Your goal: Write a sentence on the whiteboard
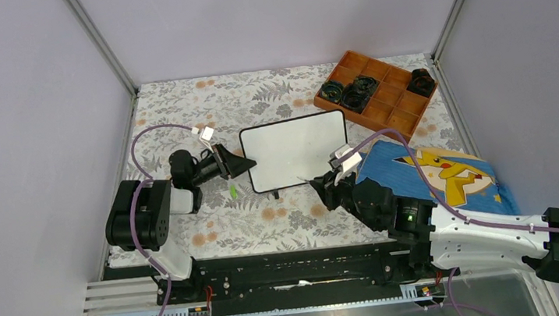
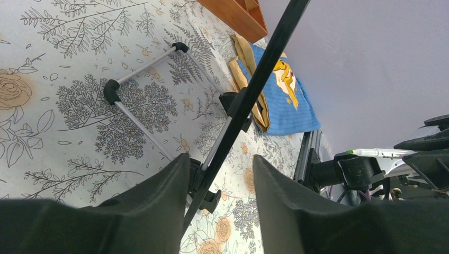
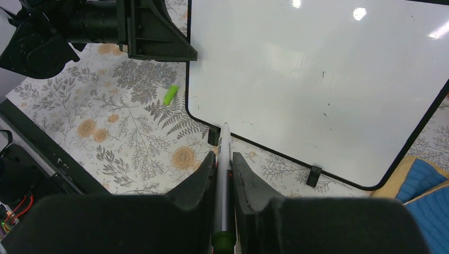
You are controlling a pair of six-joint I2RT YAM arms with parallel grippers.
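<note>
The whiteboard [image 1: 295, 150] stands propped at the table's middle, its face [image 3: 317, 79] blank white but for a few faint specks; the sentence is not in view. My left gripper [image 1: 242, 164] is at the board's left edge. In the left wrist view the black frame [image 2: 249, 95] runs edge-on between the fingers, close to the left finger [image 2: 159, 196], and the jaws stand apart. My right gripper [image 3: 223, 156] is shut on a white marker [image 3: 224, 143]. The marker's tip points at the board's lower left corner.
A green marker cap [image 1: 232, 189] lies on the floral cloth left of the board. The blue Pikachu cloth [image 1: 439, 172] lies at the right. An orange compartment tray [image 1: 375, 89] with dark coiled items sits at the back right. The board's metal stand legs [image 2: 143, 121] reach out behind it.
</note>
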